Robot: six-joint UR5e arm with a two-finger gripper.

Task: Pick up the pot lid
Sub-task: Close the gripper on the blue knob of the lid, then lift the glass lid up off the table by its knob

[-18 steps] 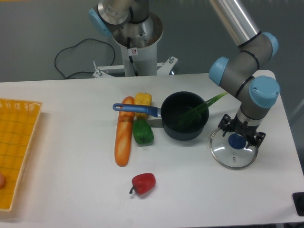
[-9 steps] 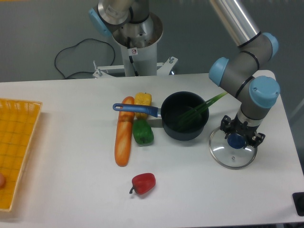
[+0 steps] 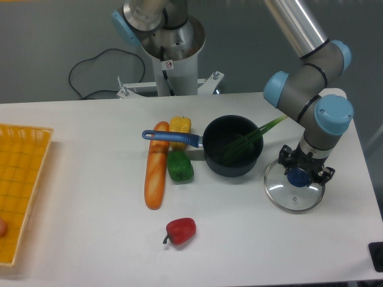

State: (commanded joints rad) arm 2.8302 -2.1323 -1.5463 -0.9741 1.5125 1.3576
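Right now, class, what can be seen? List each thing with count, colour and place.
Lid: one, clear, blue knob, right.
Pot: one, black, blue handle, centre.
Stalk: one, green, leaning from pot.
Long item: one, orange-brown, left of pot.
Yellow item: one, by handle.
Pepper: one, green, below handle.
Small pepper: one, red, front.
Crate: one, yellow, left edge.
Cable: one, black, back.
Equipment: count unclear, dark and blue, top.
Arm, gripper: one each, dark, right.

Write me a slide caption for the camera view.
Robot hand low over a clear pot lid with a blue knob, near a blue-handled black pan.
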